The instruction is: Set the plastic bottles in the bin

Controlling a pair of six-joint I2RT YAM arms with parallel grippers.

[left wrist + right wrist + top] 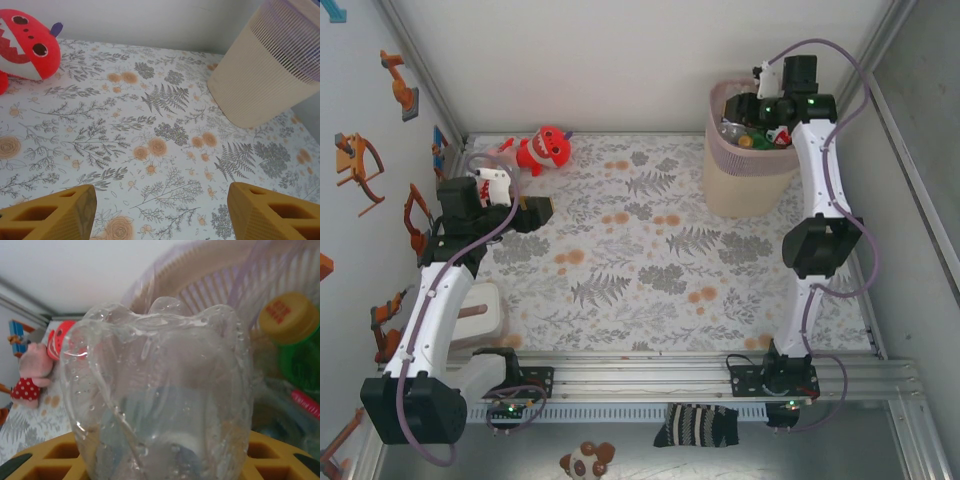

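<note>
At far-right back of floral-print worktop (650, 250): seeing right claw (760, 115) hanging over tall tapered bin with pink mesh rim and cream-beige body (745, 190). Gripping a clear plastic bottle with lobed base (160, 390), base toward wrist camera, droplets inside. Yellow fingers (280, 460) pressed in on both sides of it, jaws partway closed around the body. Holding it right at the bin mouth, pink mesh rim just behind it in wrist view.

Can make out more plastic bottles (745, 135) lying inside the bin from top view, clear and green mixed. Can't count them. Closest one in right wrist view: green plastic bottle with yellow cap (292, 335), just beside the held one.

Over on left side: seeing left claw (540, 212) high over the worktop, well apart from the bin. Jaws standing wide apart, yellow fingers (50, 215) gripping nothing, just bare floral print between them. Facing across the worktop toward the bin in left wrist view.

Also spotted: red plush monster with white teeth (548, 148) at far-left back of the worktop, pink plush pig in red polka-dot dress (31, 372) right beside it.
</note>
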